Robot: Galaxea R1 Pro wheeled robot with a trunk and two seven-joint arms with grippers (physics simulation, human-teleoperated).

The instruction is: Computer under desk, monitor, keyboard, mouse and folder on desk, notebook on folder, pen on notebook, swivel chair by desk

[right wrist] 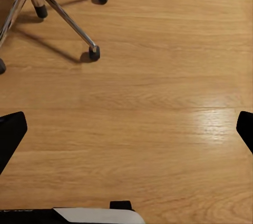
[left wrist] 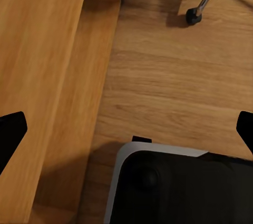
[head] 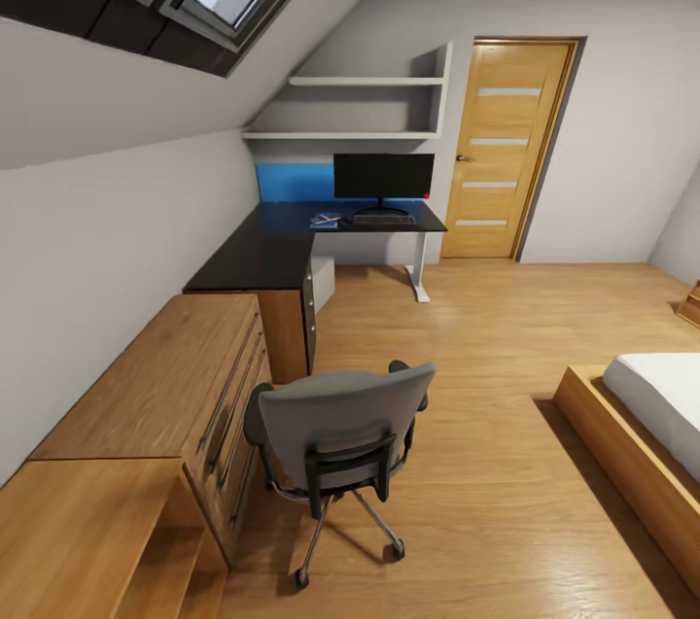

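**Chair apart from the desk, grippers spread over bare floor**

The bedroom is seen from the head camera. The desk (head: 292, 250) stands in the far corner under the sloped wall. The monitor (head: 383, 177) is upright on it, with the keyboard (head: 384, 220) lying just in front of its stand. The folder (head: 325, 222) lies on the desk to the left of the keyboard, with something small on top that cannot be made out. The computer (head: 324, 281) is seen under the desk, beside the drawer unit. The chair (head: 338, 429) stands well apart from the desk, on the floor (head: 467, 327) beside an oak cabinet (head: 165, 386), its back turned to the camera.

In the left wrist view the left gripper (left wrist: 126, 129) is seen with its fingers (left wrist: 10, 129) spread wide and nothing between them, above the floor and the cabinet's edge. The right gripper (right wrist: 126, 129) is likewise released, fingers (right wrist: 10, 129) apart over the floor, near the chair's castors (right wrist: 94, 52).
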